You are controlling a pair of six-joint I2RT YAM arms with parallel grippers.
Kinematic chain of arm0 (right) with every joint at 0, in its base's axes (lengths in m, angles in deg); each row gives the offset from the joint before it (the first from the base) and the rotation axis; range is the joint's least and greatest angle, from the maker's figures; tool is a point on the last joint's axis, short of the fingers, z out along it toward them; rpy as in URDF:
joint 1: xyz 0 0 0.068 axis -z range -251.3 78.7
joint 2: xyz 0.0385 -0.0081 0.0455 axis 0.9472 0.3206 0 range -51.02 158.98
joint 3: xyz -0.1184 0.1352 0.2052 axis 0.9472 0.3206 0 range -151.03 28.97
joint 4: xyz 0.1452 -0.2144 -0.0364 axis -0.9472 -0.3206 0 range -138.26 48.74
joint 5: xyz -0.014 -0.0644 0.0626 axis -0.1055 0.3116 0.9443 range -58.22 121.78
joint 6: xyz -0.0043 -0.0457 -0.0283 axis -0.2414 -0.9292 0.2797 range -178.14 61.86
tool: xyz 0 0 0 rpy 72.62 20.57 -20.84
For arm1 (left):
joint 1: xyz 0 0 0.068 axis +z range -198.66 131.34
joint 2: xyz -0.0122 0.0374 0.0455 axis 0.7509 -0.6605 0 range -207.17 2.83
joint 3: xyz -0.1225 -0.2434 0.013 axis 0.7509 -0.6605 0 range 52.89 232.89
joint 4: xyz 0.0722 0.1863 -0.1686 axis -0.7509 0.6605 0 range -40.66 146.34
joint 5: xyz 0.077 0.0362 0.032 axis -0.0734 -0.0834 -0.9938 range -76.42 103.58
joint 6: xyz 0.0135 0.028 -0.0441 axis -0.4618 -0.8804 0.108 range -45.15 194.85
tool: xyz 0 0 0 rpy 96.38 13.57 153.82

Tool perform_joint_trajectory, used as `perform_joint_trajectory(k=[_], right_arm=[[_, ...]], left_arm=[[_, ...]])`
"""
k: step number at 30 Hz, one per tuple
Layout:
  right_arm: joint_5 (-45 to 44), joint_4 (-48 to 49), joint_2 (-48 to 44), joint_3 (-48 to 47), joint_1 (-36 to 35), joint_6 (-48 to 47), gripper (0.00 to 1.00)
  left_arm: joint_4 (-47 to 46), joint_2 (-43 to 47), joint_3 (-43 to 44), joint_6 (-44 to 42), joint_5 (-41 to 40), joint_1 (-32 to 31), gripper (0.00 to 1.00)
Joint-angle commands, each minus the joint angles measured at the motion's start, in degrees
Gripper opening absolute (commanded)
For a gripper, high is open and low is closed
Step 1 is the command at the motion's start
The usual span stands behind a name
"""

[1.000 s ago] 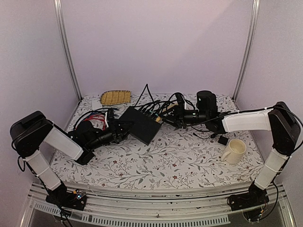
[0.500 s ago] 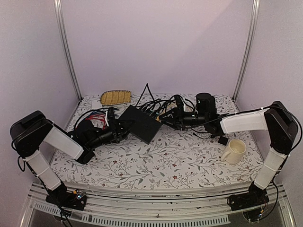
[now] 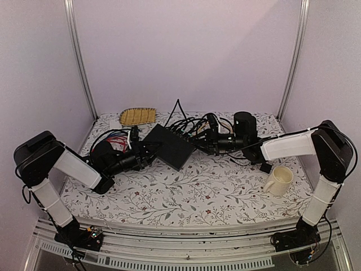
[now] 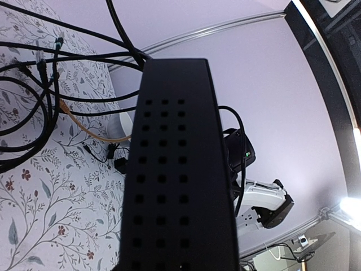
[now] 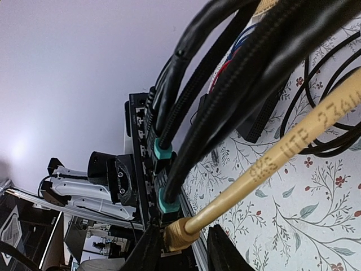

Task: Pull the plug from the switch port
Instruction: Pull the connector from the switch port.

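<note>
— From above: holding still at the switch (image 3: 169,147) with the right gripper (image 3: 198,139).
— Lies toward the far edge of the flowered table (image 3: 214,192), lilac walls (image 3: 186,51) around; clamped at its left end by the left gripper (image 3: 145,153).
— Left wrist: fills the view, black and vented, beside the cables (image 4: 34,96).
— Right wrist: jaws apart, flanking the tan plug (image 5: 179,234) at the socket row.

Mid-frame, the black switch (image 3: 169,147) lies between the left gripper (image 3: 150,150) and right gripper (image 3: 198,139) — cables (image 3: 181,121) bunched behind it — mug (image 3: 280,179) lower right.
</note>
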Motion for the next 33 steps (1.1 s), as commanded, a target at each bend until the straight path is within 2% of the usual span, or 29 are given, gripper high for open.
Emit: perform_joint_trajectory(k=[1,10,33], right_arm=[[1.34,2.90,0.89,0.55,0.34,0.73,0.27],[2.54,5.52,1.50,0.87,0.34,2.34,0.20],[5.35,14.40,3.31,1.73,0.34,8.12,0.18]], left_arm=[[-9.59,0.79,2.55,-0.82,0.35,-0.22,0.00],[-9.83,0.45,2.59,-0.73,0.28,-0.23,0.00],[-10.38,-0.67,2.90,0.20,1.80,-0.41,0.00]])
